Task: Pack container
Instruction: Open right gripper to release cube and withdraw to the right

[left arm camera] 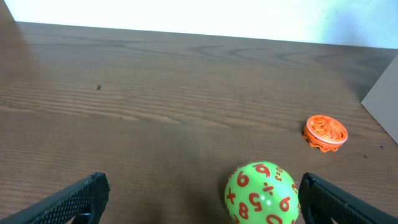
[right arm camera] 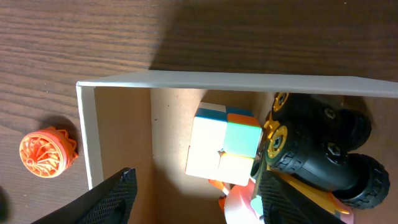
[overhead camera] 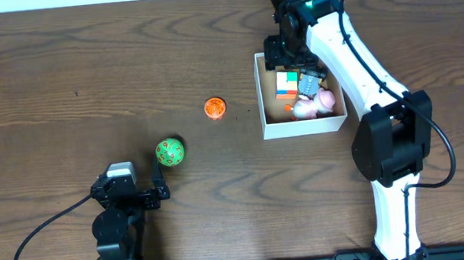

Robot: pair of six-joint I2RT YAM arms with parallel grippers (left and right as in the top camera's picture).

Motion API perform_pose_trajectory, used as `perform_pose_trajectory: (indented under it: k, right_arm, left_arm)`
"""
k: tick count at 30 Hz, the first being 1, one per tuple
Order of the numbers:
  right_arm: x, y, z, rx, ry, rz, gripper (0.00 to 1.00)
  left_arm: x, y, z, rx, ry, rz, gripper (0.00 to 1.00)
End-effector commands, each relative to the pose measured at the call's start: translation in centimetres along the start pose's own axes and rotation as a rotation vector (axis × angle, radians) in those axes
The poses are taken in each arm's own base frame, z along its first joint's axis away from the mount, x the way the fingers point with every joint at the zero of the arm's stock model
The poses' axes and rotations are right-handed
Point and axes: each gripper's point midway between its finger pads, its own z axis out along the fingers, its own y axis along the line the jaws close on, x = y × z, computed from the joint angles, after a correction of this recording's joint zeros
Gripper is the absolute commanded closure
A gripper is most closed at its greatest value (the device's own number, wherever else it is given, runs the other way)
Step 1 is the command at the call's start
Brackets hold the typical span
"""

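The container (overhead camera: 261,94) is a square box with white walls and a brown inside, at the right of the table. It holds a coloured cube (overhead camera: 287,84), a pink toy (overhead camera: 316,103) and a toy vehicle with black wheels (overhead camera: 308,76). My right gripper (right arm camera: 193,199) is open and empty above the box's inside (right arm camera: 124,137), beside the cube (right arm camera: 224,146) and the vehicle (right arm camera: 323,149). My left gripper (left arm camera: 202,202) is open, raised over the table. A green ball with red numbers (left arm camera: 262,194) lies on the table, just beyond the tip of its right finger.
An orange ridged disc (overhead camera: 215,108) lies on the table left of the box; it also shows in the left wrist view (left arm camera: 325,132) and the right wrist view (right arm camera: 46,152). The green ball (overhead camera: 169,152) lies in front of my left gripper (overhead camera: 161,191).
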Motion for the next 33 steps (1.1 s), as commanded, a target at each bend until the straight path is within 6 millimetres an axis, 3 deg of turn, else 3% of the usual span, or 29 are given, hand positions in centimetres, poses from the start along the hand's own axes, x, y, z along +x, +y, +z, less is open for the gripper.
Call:
perform_pose_trajectory:
  k: [1,5,8,12,14,15,18,22,28,33]
  right_arm:
    - [0.1,0.6,0.4,0.006,-0.005,-0.014,0.34]
    - [-1.0,0.9,-0.3,-0.018,-0.046,-0.021,0.33]
    - [-2.4,1.0,-2.1,-0.048,-0.099,-0.022,0.32]
    - [-4.6,0.1,-7.2,-0.063,-0.210,-0.060,0.29]
    - [-5.3,-1.2,-9.9,-0.047,-0.260,-0.070,0.20]
    - [-5.6,-2.4,-11.5,-0.022,-0.288,-0.065,0.13]
    - [-5.9,-7.4,-15.1,0.089,-0.343,-0.040,0.04]
    - [-4.5,-15.6,-17.3,0.264,-0.307,0.024,0.01]
    - [-0.8,-25.5,-16.8,0.349,-0.160,0.199,0.01]
    - [1.2,-29.4,-13.9,0.251,-0.092,0.252,0.01]
  left_arm:
    - [1.6,0.3,0.1,-0.010,0.050,-0.011,0.02]
    - [1.6,0.3,0.1,-0.010,0.050,-0.011,0.02]
    - [1.6,0.3,0.1,-0.010,0.050,-0.011,0.02]
    - [1.6,0.3,0.1,-0.010,0.050,-0.011,0.02]
    - [1.6,0.3,0.1,-0.010,0.050,-0.011,0.02]
    - [1.6,0.3,0.1,-0.010,0.050,-0.011,0.02]
    - [1.6,0.3,0.1,-0.010,0.050,-0.011,0.02]
    - [1.6,0.3,0.1,-0.010,0.050,-0.011,0.02]
    - [1.6,0.3,0.1,-0.010,0.050,-0.011,0.02]
    - [1.6,0.3,0.1,-0.010,0.050,-0.011,0.02]
